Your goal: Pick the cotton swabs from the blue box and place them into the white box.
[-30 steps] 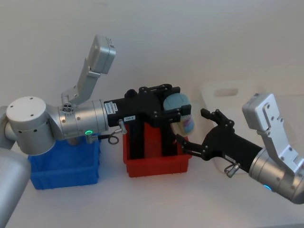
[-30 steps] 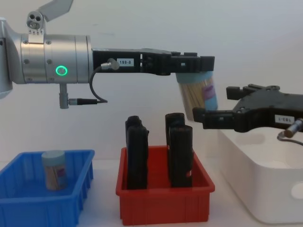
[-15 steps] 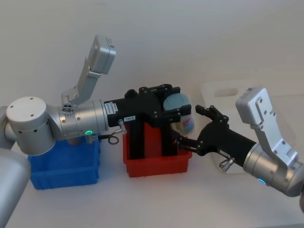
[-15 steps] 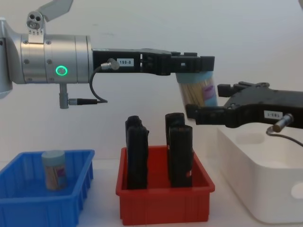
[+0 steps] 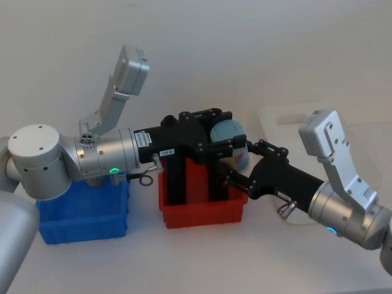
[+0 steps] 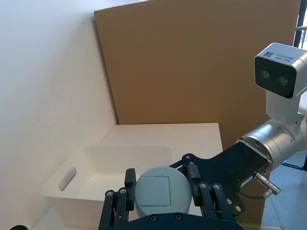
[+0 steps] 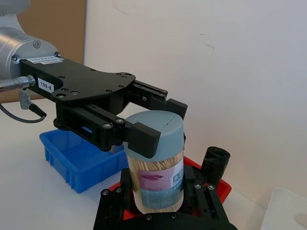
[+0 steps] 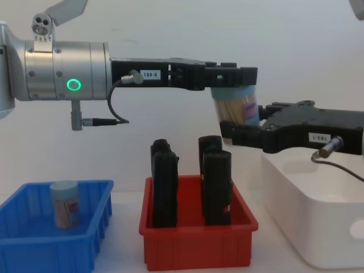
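we see the left gripper (image 8: pixel 233 75) pinching a jar of cotton swabs (image 8: pixel 238 109) by its blue-grey lid. the left arm stretches across from the left, above the blue box (image 8: pixel 23 250) and the red bin (image 8: pixel 196 250). it holds the jar high in the air, above the right side of the red bin and close to the white box (image 8: pixel 318 227). the jar hangs a little tilted, with its bottom end leaning toward the white box. we can see the cream sticks through its clear side, and a pink and blue label. the right gripper (image 5: pixel 250 164) reaches in from the right side, over the edge of the white box. its fingers (image 7: pixel 199 189) are spread apart, one on each side of the low part of the jar. we cannot tell if they touch the jar. a second jar of cotton swabs (image 8: pixel 65 203) stands up straight inside the blue box, which sits on the left side of the table (image 8: pixel 125 242). the red bin sits between the blue box and the white box, and tall black blocks (image 8: pixel 165 185) stand in it. in the left wrist view, a big brown board (image 6: pixel 192 62) stands behind the white box.
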Robot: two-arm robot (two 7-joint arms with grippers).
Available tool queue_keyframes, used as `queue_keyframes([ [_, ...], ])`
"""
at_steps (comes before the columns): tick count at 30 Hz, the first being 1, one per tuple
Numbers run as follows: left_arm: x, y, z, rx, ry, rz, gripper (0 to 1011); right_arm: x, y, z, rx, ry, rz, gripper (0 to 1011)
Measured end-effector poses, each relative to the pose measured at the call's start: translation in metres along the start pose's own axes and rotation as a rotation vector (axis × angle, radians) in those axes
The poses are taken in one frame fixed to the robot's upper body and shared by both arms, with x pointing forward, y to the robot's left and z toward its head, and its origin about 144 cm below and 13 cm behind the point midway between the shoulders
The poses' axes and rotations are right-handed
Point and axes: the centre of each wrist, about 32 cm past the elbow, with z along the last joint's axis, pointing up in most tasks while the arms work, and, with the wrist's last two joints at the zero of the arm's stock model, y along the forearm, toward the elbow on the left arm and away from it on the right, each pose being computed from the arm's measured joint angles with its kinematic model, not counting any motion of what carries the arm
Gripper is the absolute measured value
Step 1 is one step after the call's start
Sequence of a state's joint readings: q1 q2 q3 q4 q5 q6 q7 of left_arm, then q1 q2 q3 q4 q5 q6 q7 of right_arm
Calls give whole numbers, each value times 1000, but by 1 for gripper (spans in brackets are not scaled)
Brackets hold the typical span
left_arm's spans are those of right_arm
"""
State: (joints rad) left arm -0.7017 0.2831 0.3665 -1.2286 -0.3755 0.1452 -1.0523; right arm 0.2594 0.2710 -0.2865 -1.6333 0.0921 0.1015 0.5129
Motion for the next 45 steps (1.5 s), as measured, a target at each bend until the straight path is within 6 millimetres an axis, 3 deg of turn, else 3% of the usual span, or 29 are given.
queue_keyframes([
  [11,0,0,0,-1,0,0,656,0,1,0,5,5,5,635],
  [20,0,0,0,0,0,-1,926,0,0,2,11,5,7,635],
  [24,0,0,0,0,0,-1,1002,1,0,2,12,4,5,635],
  [45,0,0,0,0,0,-1,1004,11,-18,-2,-2,25,-126,635],
])
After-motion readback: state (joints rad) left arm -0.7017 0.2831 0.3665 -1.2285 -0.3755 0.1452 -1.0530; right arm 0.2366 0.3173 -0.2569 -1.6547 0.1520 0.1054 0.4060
